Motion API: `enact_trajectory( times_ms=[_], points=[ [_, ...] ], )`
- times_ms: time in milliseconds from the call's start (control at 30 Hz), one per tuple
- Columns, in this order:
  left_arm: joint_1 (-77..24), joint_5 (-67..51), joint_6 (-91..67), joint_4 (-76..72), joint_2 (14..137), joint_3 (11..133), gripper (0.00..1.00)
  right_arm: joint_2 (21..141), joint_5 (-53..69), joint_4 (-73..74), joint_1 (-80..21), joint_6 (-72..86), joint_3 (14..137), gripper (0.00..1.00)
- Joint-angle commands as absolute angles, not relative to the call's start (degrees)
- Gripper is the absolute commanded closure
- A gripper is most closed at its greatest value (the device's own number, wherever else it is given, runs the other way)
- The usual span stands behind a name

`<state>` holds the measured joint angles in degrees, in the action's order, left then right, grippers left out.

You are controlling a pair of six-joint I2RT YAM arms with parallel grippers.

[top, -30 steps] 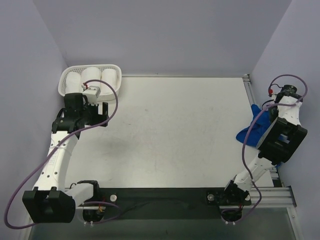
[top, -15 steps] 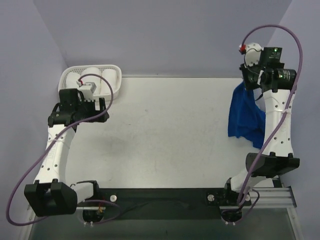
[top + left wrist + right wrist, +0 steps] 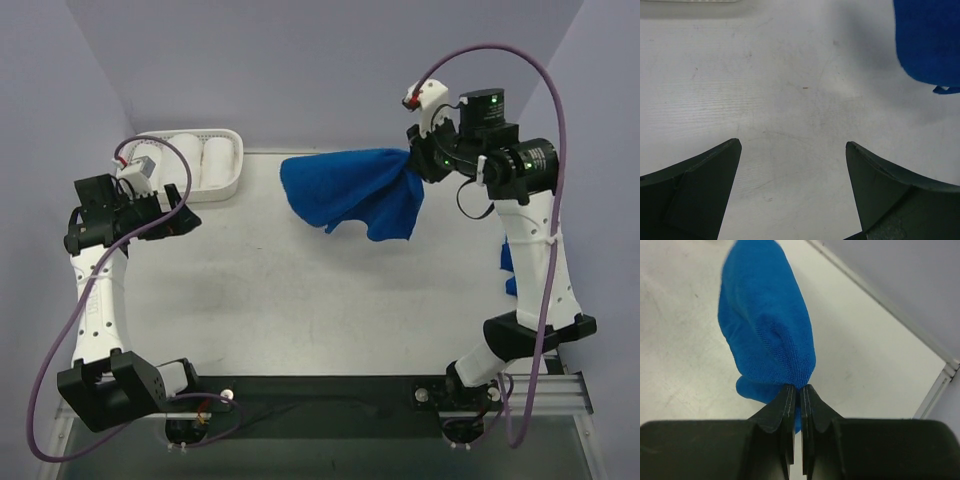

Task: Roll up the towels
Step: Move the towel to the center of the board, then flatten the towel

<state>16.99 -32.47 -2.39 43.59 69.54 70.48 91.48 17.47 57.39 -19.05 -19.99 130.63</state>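
Note:
A royal-blue towel [image 3: 352, 190] hangs in the air over the far middle of the table, pinched at one corner by my right gripper [image 3: 414, 162]. In the right wrist view the shut gripper [image 3: 800, 388] clamps the towel's edge [image 3: 767, 325], and the cloth trails away from it. More blue towel [image 3: 509, 272] lies at the table's right edge, partly hidden behind the right arm. My left gripper [image 3: 188, 212] is open and empty at the left; in its wrist view [image 3: 792, 150] a corner of the towel [image 3: 930, 40] shows at the upper right.
A white basket [image 3: 226, 178] with white towel rolls [image 3: 184, 158] stands at the far left corner, just behind the left arm. A metal rail [image 3: 497, 175] runs along the table's right edge. Purple walls close in the back and sides.
My right arm has lifted the blue towel from the right edge and swung it left over the far middle of the table. My left arm has barely moved at the left.

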Motion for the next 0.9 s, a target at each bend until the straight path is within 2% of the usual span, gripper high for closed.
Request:
enact_trajectory(
  times_ms=[0,167,233,267,300,400,567,700,867],
  points=[
    [17.4,-38.0,2.3,44.2,67.7,71.6,0.03,91.8,18.0,56.6,-17.8,-21.2,117.1,1.0],
    [14.1,-42.8,11.8,45.1,67.2,68.6,0.03,90.6,17.7,52.7,-13.0,-25.9,96.1,0.98],
    [10.1,-39.9,16.2,45.4,67.4,67.5,0.03,90.8,17.8,51.8,-12.7,-26.8,88.3,0.81],
    [4.5,-38.3,17.8,45.4,67.6,66.8,0.04,90.7,17.4,51.3,-12.7,-27.0,86.2,0.72],
    [1.8,-35.7,21.0,45.2,67.7,66.2,0.05,90.5,17.6,50.5,-12.5,-26.5,84.5,0.57],
    [-9.5,-33.1,25.7,44.4,67.9,62.9,0.12,89.3,19.0,50.0,-9.6,-25.1,79.8,0.4],
    [-23.7,-29.1,31.5,41.8,69.8,58.8,0.26,85.8,19.8,51.1,-1.8,-27.4,73.0,0.4],
    [-36.7,-22.5,33.1,38.2,74.2,57.8,0.25,83.6,17.8,52.3,2.8,-30.6,67.6,0.41],
    [-50.6,-21.3,32.2,35.0,82.9,60.0,0.25,86.1,18.5,53.3,9.7,-31.6,67.4,0.44]
  ],
)
